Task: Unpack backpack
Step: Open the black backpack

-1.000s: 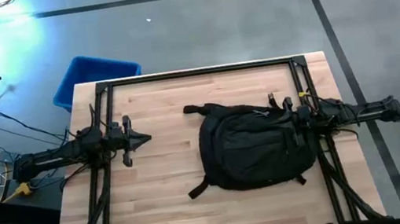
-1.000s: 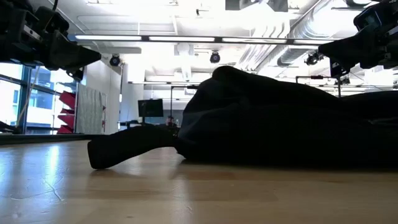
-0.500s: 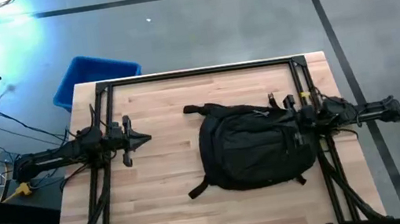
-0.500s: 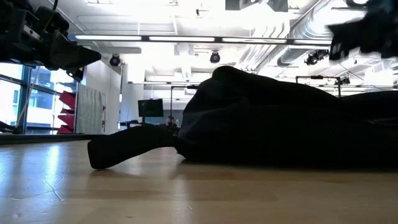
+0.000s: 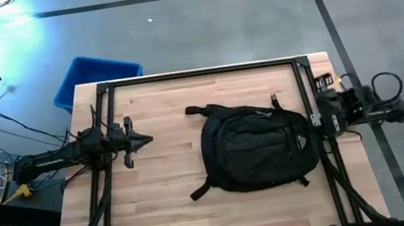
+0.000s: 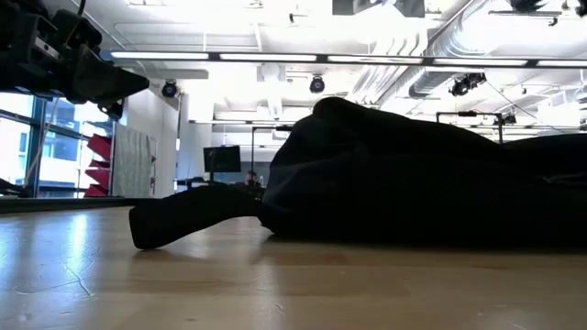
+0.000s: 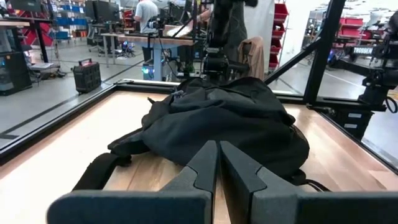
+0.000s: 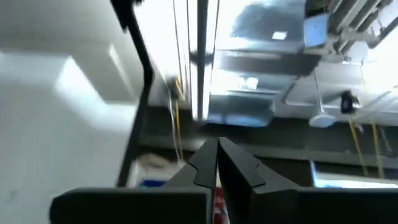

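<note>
One backpack [image 5: 259, 146], one blue bin [image 5: 92, 76] (off the table), two arms.

Black backpack [image 5: 259, 146] on pale wood counter [image 5: 171, 174] with plank stripes. Blue bin [image 5: 92, 77] beyond counter's far left corner. Grey floor [image 5: 213, 27] around counter, with dark lines. Black frame [image 5: 196, 74] along counter's edges. Dark arms beside backpack.
</note>
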You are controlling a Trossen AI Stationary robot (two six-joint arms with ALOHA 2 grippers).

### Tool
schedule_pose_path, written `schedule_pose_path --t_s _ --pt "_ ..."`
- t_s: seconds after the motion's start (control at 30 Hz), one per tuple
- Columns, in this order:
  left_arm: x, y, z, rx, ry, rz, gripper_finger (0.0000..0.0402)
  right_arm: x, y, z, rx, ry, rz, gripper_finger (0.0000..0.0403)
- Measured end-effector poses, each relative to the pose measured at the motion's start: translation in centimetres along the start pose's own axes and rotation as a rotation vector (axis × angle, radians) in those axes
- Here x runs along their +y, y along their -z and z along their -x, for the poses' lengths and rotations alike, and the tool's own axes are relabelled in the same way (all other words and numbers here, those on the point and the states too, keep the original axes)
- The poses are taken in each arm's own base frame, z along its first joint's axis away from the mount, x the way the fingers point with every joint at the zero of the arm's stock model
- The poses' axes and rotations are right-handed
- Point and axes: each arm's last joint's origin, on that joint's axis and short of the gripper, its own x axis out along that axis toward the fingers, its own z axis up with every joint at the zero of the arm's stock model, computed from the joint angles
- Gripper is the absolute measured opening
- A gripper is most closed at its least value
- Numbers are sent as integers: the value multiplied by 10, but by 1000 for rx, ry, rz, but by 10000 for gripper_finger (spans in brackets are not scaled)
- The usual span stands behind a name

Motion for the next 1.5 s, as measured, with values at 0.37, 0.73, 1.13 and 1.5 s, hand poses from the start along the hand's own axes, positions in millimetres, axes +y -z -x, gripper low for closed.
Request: schedule_pose_path --t_s 0.37,0.73,1.13,1.5 --pt "0 0 0 3 -1 0 0 -20 -53 -93 849 113 51 64" --pt "0 0 0 4 0 0 0 -11 -14 -170 1514 -132 -177 153" --pt "0 0 0 5 0 0 0 63 60 -145 2257 9 -433 154" --pt "0 0 0 5 -1 0 0 132 90 -109 2484 21 -419 164"
